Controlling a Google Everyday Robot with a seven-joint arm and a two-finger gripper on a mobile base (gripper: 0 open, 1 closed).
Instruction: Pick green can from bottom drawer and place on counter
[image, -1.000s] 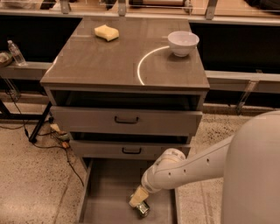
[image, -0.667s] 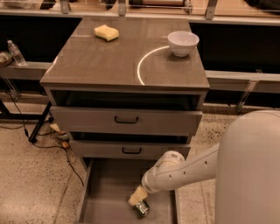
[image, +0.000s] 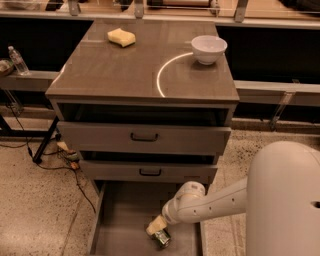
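The gripper (image: 156, 226) is low in the bottom drawer (image: 120, 220) w/ the green can (image: 163, 239) right at its tip. Can't tell if it's holding.

floor (image: 35, 210): speckled beige terrazzo. a grey drawer cabinet (image: 145, 137) stands at centre, its two upper drawers, with black handles, partly open. a grey horizontal ledge (image: 275, 92) runs behind it to both sides, with dark recesses above and below. a clear water bottle (image: 18, 60) stands on the ledge at left. black cables (image: 55, 167) lie on the floor left of the cabinet, near an angled black stand leg (image: 45, 142). overhead light shows as a curved white reflection (image: 161, 80) on the counter (image: 125, 70). the gripper (image: 159, 233) is low inside the bottom drawer (image: 125, 225).
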